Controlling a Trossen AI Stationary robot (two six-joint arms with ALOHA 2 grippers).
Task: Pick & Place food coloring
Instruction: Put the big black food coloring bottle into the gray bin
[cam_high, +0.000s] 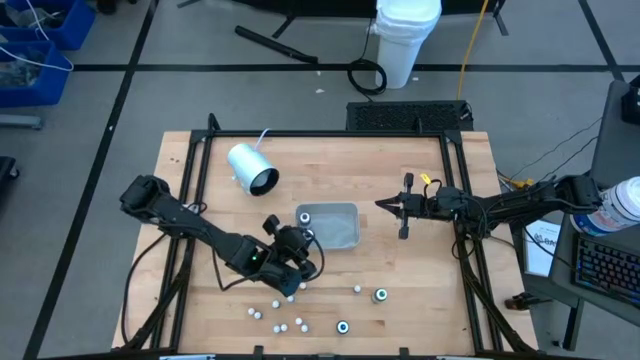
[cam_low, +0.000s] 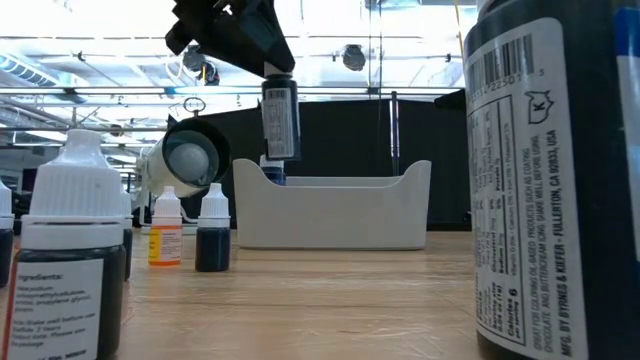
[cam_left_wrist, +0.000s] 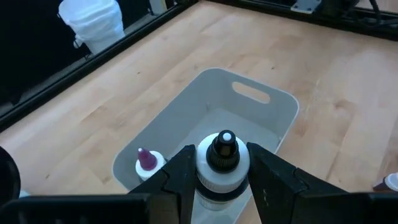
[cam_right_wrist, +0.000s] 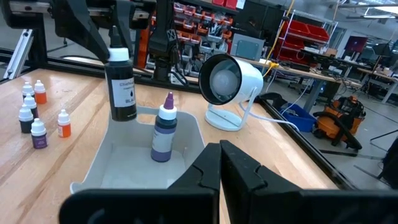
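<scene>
My left end effector (cam_left_wrist: 221, 180) grips a black food coloring bottle (cam_right_wrist: 122, 84) upright over the grey tray (cam_high: 345, 228). Purple bottle (cam_right_wrist: 164, 129) stands inside the tray. My right end effector (cam_high: 384, 205) is closed, beside the tray.

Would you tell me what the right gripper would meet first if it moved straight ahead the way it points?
Probably the white lamp beyond the grey tray: the shut right gripper points over the tray's near wall, with the purple-capped bottle inside behind it.
</scene>
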